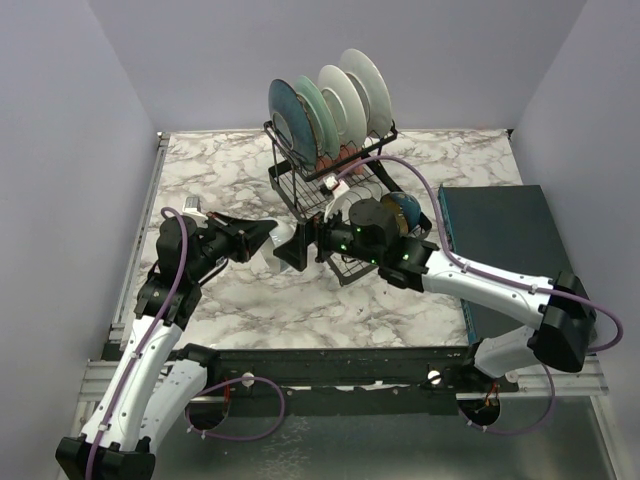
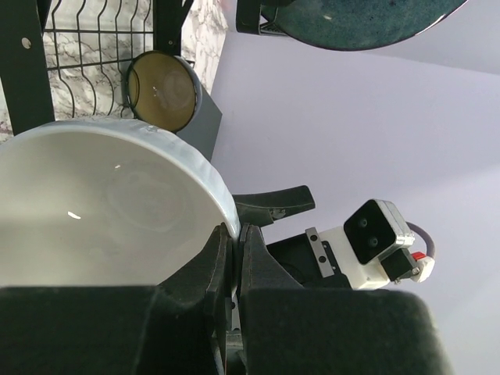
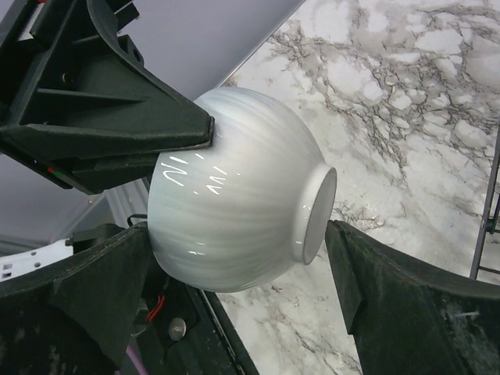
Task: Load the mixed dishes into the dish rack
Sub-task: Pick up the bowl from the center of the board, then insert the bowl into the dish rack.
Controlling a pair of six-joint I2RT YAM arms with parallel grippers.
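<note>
— Where's the white bowl (image 3: pixel 234 226) relative to the dish rack (image 1: pixel 330 170)?

— Held up off the marble table (image 1: pixel 230 170), just beside the near left corner of the rack's lower tray, between the two grippers.

— Which way does it point?

— It's tilted, with its mouth up. In the right wrist view the foot ring faces right, the side where a rack wire shows, and the mouth faces the other way. Its mouth-to-foot axis runs steeply, with the foot mostly down.

— Who has it?

— The left gripper (image 2: pixel 237 234) has its jaws pressed together on the rim, pinching the bowl's wall. The left wrist view looks into the white inside.

— And the right gripper (image 3: pixel 234 266)?

— Its jaws are spread wide, with the bowl between them. One of its fingers (image 3: pixel 391 305) sits just beside the foot ring, the other under the rim side. I can't tell whether either touches.

— What's in the rack?

— Four plates (image 1: pixel 330 100) on edge up top, and a dark bowl (image 2: pixel 160 90) with a tan inside lower down.
</note>
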